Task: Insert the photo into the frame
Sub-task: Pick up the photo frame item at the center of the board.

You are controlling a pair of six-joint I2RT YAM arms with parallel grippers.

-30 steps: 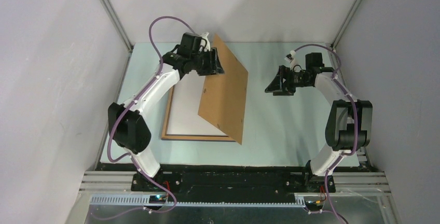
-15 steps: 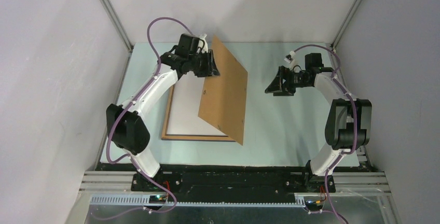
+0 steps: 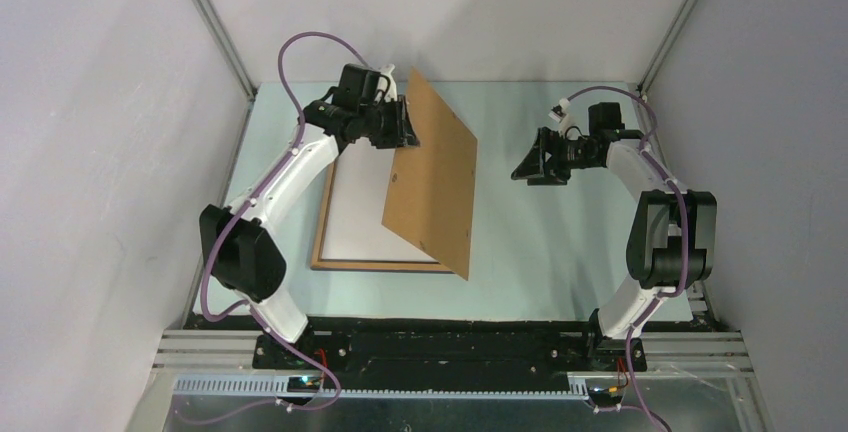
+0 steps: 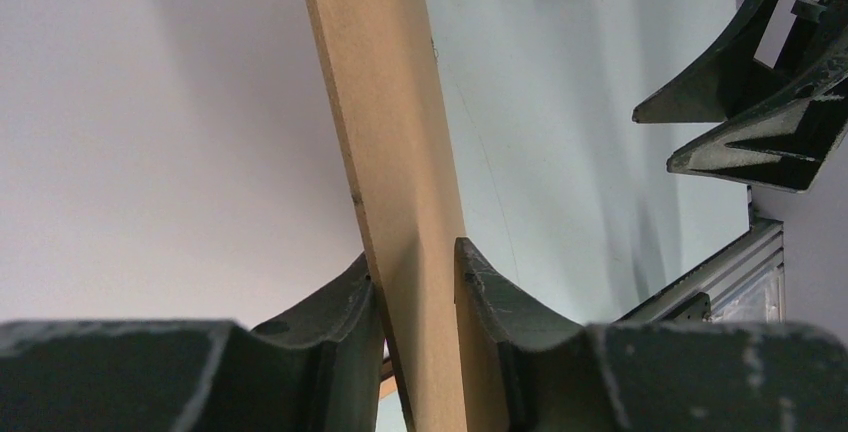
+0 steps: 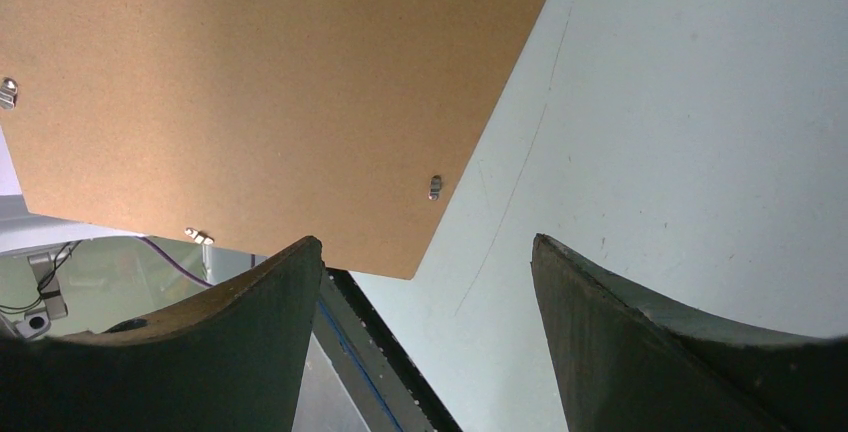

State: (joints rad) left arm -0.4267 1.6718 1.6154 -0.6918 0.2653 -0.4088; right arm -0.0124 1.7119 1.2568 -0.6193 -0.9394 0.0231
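Note:
The frame (image 3: pixel 370 266) lies flat on the table at the left with its light wood-brown back up. A white sheet, the photo's plain back (image 3: pixel 360 217), lies inside it. My left gripper (image 3: pixel 405 127) is closing on the far left edge of the brown backing board (image 3: pixel 435 187). The board is tilted up over the frame's right side, with the board's lower edge down near the frame. In the left wrist view the board (image 4: pixel 385 102) runs between my fingers (image 4: pixel 415 262). My right gripper (image 3: pixel 525 167) is open and empty, to the right of the board (image 5: pixel 260 92).
The table is pale green (image 3: pixel 560 252), with grey walls on the left, back and right. A black rail (image 3: pixel 430 337) carries the arm bases at the near edge. The right gripper's fingers (image 4: pixel 740 102) show in the left wrist view beyond the board.
My left gripper and arm have shifted slightly left and back. The board's tilt looks nearly the same. The right arm has not moved.

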